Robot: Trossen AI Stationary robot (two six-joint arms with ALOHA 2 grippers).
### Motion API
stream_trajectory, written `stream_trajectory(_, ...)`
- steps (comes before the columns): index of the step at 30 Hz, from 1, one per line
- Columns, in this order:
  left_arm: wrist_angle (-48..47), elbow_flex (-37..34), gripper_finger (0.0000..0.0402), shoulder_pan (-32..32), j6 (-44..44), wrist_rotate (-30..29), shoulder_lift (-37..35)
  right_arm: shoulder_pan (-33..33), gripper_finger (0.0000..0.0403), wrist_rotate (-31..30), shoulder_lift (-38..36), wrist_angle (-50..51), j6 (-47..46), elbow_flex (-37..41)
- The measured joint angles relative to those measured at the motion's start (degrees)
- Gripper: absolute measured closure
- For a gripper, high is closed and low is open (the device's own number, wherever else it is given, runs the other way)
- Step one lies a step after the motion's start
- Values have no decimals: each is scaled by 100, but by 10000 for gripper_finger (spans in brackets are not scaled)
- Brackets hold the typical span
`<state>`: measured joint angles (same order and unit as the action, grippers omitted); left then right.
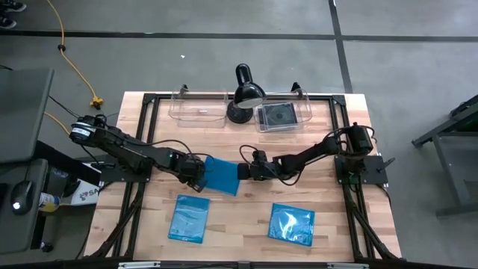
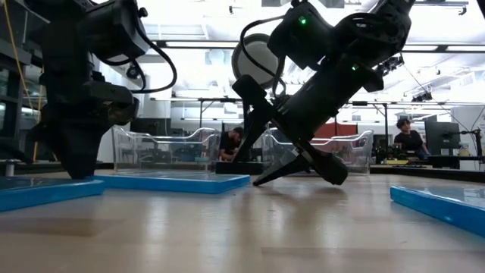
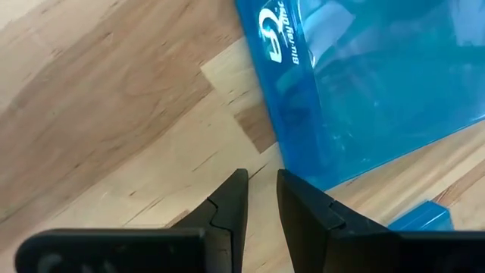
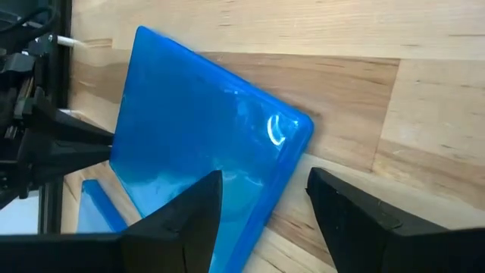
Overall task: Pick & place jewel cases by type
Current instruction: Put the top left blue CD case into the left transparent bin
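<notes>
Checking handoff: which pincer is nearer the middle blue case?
Roughly even. Left pincer, nearly shut, sits at the middle blue case's left edge; right pincer, open, sits at its right edge.

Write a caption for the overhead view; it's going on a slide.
Both robot hands, left and right, flank a blue case at mid-table, two more blue cases lying nearer the front edge.

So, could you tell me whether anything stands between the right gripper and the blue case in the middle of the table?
Nothing visible does. The right gripper stands open right at the middle blue case, with only bare table between. The left gripper sits at the case's opposite edge, nearly closed and gripping nothing.
</notes>
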<state>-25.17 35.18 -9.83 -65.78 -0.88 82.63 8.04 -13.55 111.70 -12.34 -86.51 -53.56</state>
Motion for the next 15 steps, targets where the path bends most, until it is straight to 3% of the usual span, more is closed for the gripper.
stream_trajectory(9, 166, -4, 330, 2, 0, -74, 16, -19, 203, -206, 82, -28, 101, 4)
stream_trajectory(15, 229, 9, 330, 4, 63, -66, 124, -55, 203, -80, 336, -551, 60, 0)
